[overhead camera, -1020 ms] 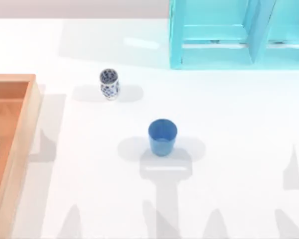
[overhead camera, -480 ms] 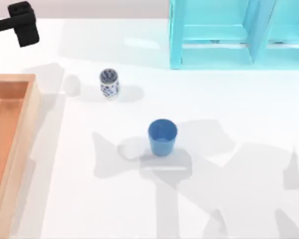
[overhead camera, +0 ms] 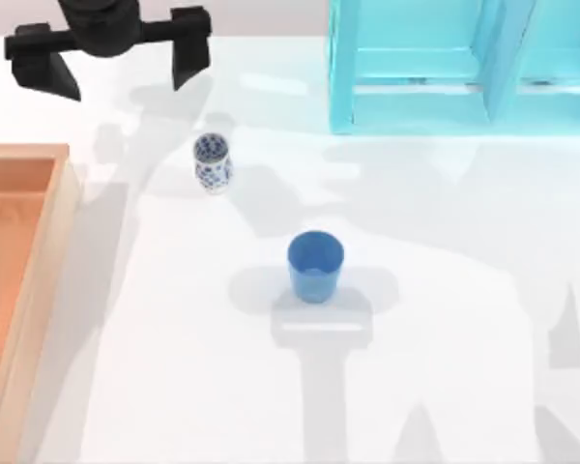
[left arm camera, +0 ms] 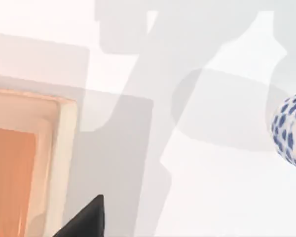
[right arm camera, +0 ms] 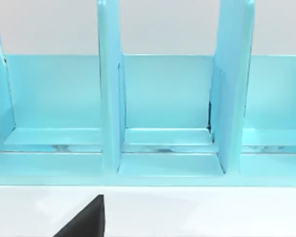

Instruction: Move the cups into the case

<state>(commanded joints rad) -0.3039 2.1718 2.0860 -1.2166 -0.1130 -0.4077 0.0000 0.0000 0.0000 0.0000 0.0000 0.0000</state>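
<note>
- The left gripper [overhead camera: 114, 60], its two fingers spread wide apart, hangs over the table's far left part.
- The narrow white cup with a dense blue pattern [overhead camera: 212, 162] stands upright on the white table [overhead camera: 445, 290], nearer than the jaws and off to their right, outside them.
- The wider plain blue tapered cup [overhead camera: 315, 265] stands nearer still and further right, well apart from the jaws.
- The shallow orange-brown wooden case with thick light rims [overhead camera: 41, 251] lies nearer than the jaws, at the table's left edge.
- The light blue partitioned shelf rack [overhead camera: 464, 68] stands far to the jaws' right, at the table's back.

Top view: overhead, looking down at table [overhead camera: 445, 290]. Left wrist view: close, shares patterned cup [overhead camera: 212, 162] and case [overhead camera: 39, 261] corner. Right wrist view: faces turquoise shelf [right arm camera: 163, 113].
</note>
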